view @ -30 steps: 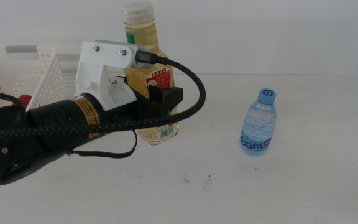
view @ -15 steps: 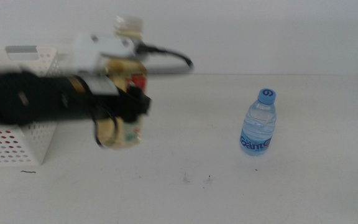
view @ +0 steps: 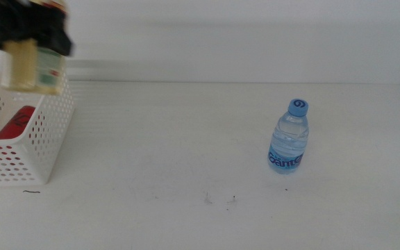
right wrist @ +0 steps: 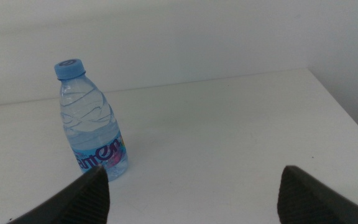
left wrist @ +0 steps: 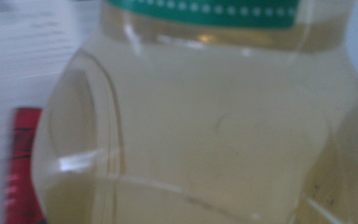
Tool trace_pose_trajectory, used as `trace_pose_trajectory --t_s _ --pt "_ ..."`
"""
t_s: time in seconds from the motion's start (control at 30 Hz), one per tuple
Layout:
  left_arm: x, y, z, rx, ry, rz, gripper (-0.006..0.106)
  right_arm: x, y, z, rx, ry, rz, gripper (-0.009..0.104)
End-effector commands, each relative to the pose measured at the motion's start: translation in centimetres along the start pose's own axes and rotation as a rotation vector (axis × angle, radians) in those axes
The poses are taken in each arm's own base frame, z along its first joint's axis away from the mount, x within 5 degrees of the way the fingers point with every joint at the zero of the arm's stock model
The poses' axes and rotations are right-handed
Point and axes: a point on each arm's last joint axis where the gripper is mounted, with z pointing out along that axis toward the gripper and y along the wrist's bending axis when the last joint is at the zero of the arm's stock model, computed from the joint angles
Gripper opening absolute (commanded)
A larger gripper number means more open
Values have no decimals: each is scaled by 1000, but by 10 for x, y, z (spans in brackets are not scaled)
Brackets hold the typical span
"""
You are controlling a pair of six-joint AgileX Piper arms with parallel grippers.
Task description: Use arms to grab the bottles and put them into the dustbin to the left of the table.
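1. Setting: the white table (view: 186, 160) is lying under a plain pale wall, with the dustbin (view: 44, 142) sitting at its left edge.
2. Juice bottle (view: 35, 66): now hanging blurred above the dustbin's rim; a second ago it was being carried over mid-table, so the swing leftward is nearly finishing. Release looks like the remaining step.
3. Left gripper (view: 30, 24): clamping the juice bottle, which is filling the left wrist view.
4. Red can (view: 18, 121): already lying inside the dustbin.
5. Water bottle (view: 288, 137): standing upright, well right, untouched and awaiting collection.
6. Right gripper (right wrist: 191, 186): waiting well away from the water bottle, jaws spread wide, holding nothing.
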Motion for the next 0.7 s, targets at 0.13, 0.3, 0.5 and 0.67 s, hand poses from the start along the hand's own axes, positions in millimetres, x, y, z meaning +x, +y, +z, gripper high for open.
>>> trace_pose_trajectory --t_s 0.13,0.3,0.5,0.67 --pt "-16 63 -5 -126 40 -92 5 0 -1 0 10 -7 -18 87" --pt "-7 108 20 -160 126 -139 5 0 -1 0 10 -7 -18 87" --pt "2 133 59 -144 222 -138 5 0 -1 0 10 -7 -18 87" --pt "11 145 92 -114 298 -131 8 0 -1 0 10 -7 -18 87"
